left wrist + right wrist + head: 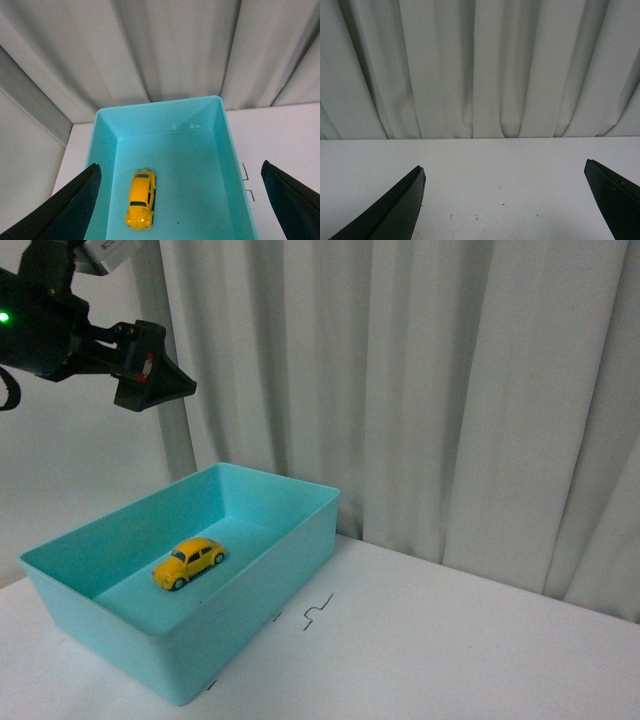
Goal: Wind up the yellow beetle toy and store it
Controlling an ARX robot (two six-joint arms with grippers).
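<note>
The yellow beetle toy (187, 562) rests on its wheels on the floor of a turquoise bin (260, 585) at the table's left. From the left wrist camera the yellow beetle toy (141, 199) lies near one long wall of the turquoise bin (224, 130). My left gripper (160, 380) hangs high above the bin, open and empty, with its black fingers (75, 205) spread apart. My right gripper (505, 200) is open over bare white table, holding nothing; it does not show in the front view.
A white table (450, 640) carries small black marks (316, 611) beside the bin. Pleated grey curtains (420, 390) close off the back. A plain wall panel (80, 460) stands at the left.
</note>
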